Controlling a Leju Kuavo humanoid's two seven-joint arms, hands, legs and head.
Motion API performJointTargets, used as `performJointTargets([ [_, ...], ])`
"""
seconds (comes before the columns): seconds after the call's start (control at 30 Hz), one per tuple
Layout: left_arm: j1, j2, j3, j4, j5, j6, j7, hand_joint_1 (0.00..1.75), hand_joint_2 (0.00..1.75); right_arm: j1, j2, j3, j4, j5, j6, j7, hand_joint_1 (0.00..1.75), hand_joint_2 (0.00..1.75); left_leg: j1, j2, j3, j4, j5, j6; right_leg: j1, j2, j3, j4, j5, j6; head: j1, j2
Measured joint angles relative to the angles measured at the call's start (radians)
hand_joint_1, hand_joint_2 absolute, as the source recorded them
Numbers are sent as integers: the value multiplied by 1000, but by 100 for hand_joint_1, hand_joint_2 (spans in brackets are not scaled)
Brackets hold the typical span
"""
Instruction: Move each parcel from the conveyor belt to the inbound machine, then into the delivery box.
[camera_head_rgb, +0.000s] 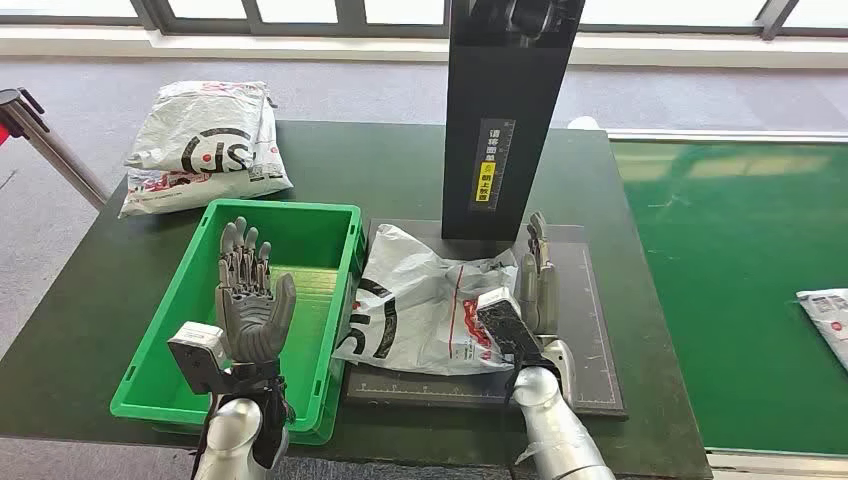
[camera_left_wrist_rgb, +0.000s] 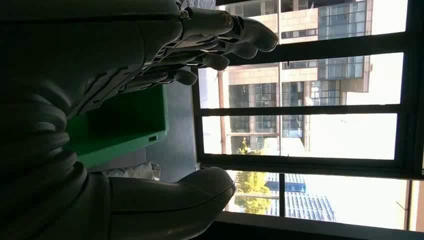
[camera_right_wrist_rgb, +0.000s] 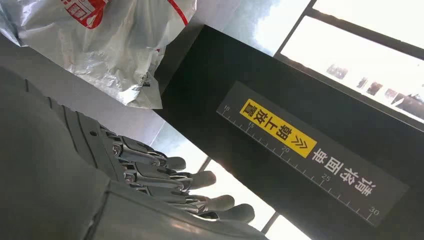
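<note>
Our right hand (camera_head_rgb: 538, 272) is held upright and empty, fingers straight, along the right edge of the parcel (camera_head_rgb: 425, 300), which sits crumpled on the scanner's dark plate (camera_head_rgb: 592, 330). The parcel's left end touches the rim of the green bin (camera_head_rgb: 345, 262). Our left hand (camera_head_rgb: 252, 295) hovers spread and empty over that bin. We judge a short leftward move suffices; the scanner post (camera_head_rgb: 500, 120) crowds the far side.
</note>
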Motion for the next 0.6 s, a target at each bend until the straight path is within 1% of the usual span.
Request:
performJointTargets([
  [0.03,0,0,0,0,0,1,0,0,175,2,0,0,-6,-15,-16,-7,0,58,0,0,0,0,0,0,0,0,0,0,0,0,0,0],
  [0.07,0,0,0,0,0,1,0,0,175,7,0,0,-17,-34,-41,-16,0,87,0,0,0,0,0,0,0,0,0,0,0,0,0,0],
  [0.13,-1,0,-1,0,0,6,0,0,175,32,1,-1,-88,-95,-149,-46,0,175,0,-2,0,0,0,0,0,-1,0,0,0,0,0,0],
  [0.2,-4,1,-13,2,-8,22,0,0,175,65,9,-13,-216,-108,-241,-61,0,175,0,-2,-1,0,0,0,0,-1,-1,0,0,0,0,0],
  [0.23,-8,2,-27,6,-17,34,0,0,175,78,15,-25,-287,-99,-262,-64,0,175,-1,-1,-1,0,0,0,-1,-1,-2,0,0,0,0,0],
  [0.3,-23,4,-79,31,-53,68,0,0,175,93,29,-62,-418,-90,-272,-68,0,175,-1,-1,-1,1,0,0,-1,0,-2,-1,0,0,0,0],
  [0.37,-51,7,-151,83,-108,111,0,0,175,100,36,-104,-520,-91,-274,-69,0,175,-2,-2,0,1,-1,1,-2,-1,-1,-1,0,0,0,0],
  [0.47,-129,5,-259,208,-187,162,4,0,175,110,40,-150,-622,-93,-275,-69,0,175,-4,-2,3,0,-1,2,-3,-2,2,-2,0,1,0,0],
  [0.5,-163,0,-290,264,-216,176,17,0,175,113,40,-160,-645,-94,-275,-69,0,175,-4,-2,4,0,-2,2,-4,-2,3,-2,0,2,0,0],
  [0.53,-197,-6,-323,328,-254,193,49,0,175,116,40,-167,-662,-96,-275,-69,0,175,-4,-1,4,0,-2,3,-4,-1,3,-2,1,3,0,0],
  [0.6,-253,-18,-393,447,-328,232,140,0,175,119,40,-174,-681,-100,-274,-69,0,175,-4,3,4,1,-1,3,-4,2,2,-2,3,3,0,0],
])
